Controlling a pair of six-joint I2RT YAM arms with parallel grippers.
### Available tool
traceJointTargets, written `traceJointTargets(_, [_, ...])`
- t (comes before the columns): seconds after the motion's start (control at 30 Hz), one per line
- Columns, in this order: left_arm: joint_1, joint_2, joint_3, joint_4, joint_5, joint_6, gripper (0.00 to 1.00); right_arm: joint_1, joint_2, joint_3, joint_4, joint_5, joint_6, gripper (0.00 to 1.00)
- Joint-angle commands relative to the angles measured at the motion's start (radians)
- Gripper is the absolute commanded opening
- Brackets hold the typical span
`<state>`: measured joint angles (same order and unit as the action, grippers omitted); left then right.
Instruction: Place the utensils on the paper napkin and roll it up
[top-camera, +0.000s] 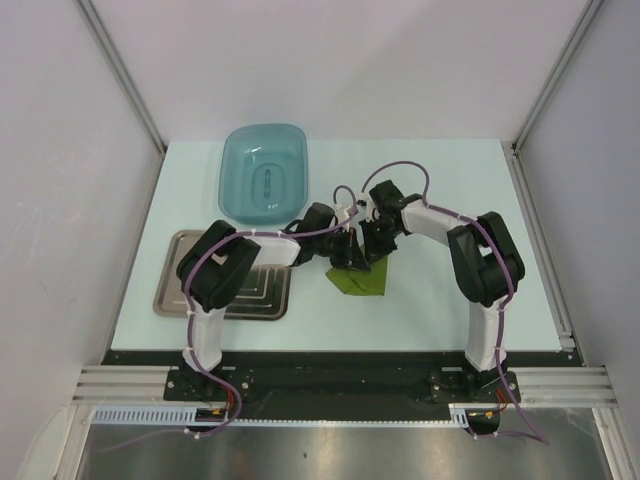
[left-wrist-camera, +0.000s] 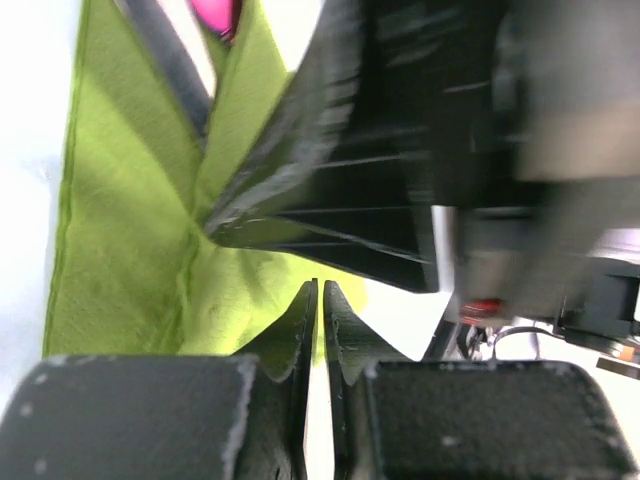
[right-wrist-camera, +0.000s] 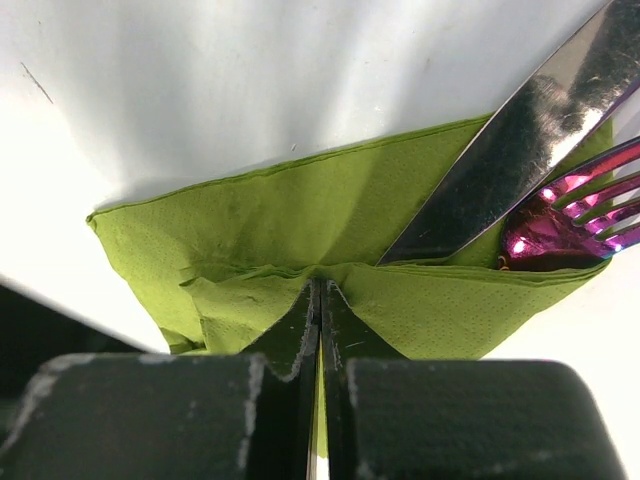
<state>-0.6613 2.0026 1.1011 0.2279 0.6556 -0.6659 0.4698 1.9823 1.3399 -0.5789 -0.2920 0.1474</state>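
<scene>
The olive-green paper napkin (top-camera: 358, 280) lies folded at the table's middle, also in the left wrist view (left-wrist-camera: 120, 200) and the right wrist view (right-wrist-camera: 300, 210). A silver knife blade (right-wrist-camera: 520, 140) and a magenta fork head (right-wrist-camera: 570, 210) stick out from under its folded flap. A knife strip (left-wrist-camera: 170, 50) and a magenta bit (left-wrist-camera: 215, 15) also show in the left wrist view. My right gripper (right-wrist-camera: 321, 285) is shut on the flap's edge. My left gripper (left-wrist-camera: 320, 285) is next to it, its jaws nearly together at the napkin's edge, not pinching it. Both grippers (top-camera: 345, 250) (top-camera: 372, 250) meet at the napkin's far side.
A teal plastic basin (top-camera: 265, 175) stands at the back, left of centre. A steel tray (top-camera: 170, 290) lies at the front left, partly under my left arm. The right gripper's black body (left-wrist-camera: 400, 150) fills much of the left wrist view.
</scene>
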Motion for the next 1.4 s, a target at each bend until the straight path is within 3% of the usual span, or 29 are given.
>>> traceJointTargets(0.0, [-0.014, 0.059, 0.006, 0.022, 0.013, -0.018, 0.09, -0.002, 0.039, -0.016, -0.016, 0.014, -0.008, 0.01])
traceJointTargets(0.2, [-0.009, 0.111, 0.010, -0.073, -0.069, 0.008, 0.04, -0.005, 0.029, -0.013, -0.018, -0.003, -0.005, 0.01])
traceJointTargets(0.5, [-0.001, 0.127, -0.014, -0.110, -0.088, 0.009, 0.00, -0.020, -0.077, 0.067, -0.070, -0.010, -0.012, 0.13])
traceJointTargets(1.0, [0.008, 0.114, -0.009, -0.117, -0.090, 0.019, 0.00, 0.013, -0.005, 0.015, -0.029, 0.063, -0.026, 0.11])
traceJointTargets(1.37, [0.014, -0.030, -0.055, -0.007, -0.048, -0.017, 0.16, 0.018, 0.058, -0.033, -0.021, 0.113, -0.069, 0.08])
